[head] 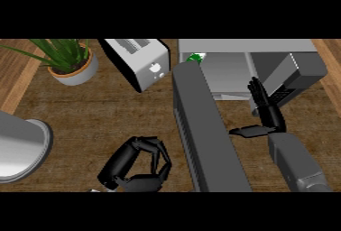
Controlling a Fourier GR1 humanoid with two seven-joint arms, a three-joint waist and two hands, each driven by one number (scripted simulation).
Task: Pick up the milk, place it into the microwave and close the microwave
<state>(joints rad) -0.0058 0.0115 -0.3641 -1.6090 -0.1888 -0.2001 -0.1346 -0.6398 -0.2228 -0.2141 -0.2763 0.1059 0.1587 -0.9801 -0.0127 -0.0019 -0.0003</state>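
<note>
the milk (195,57) already sits inside the microwave (226,76) at the worktop's far edge. the right hand (265,106), fingers straight, hovers at the cavity; the left hand (136,164) hangs curled, empty. next, i judge: swing the open door (203,131) closed.

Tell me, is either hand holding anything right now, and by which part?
Nothing is held. The right hand is open with straight fingers at the microwave opening, beside its open door. The left hand is curled over the counter, empty.
</note>
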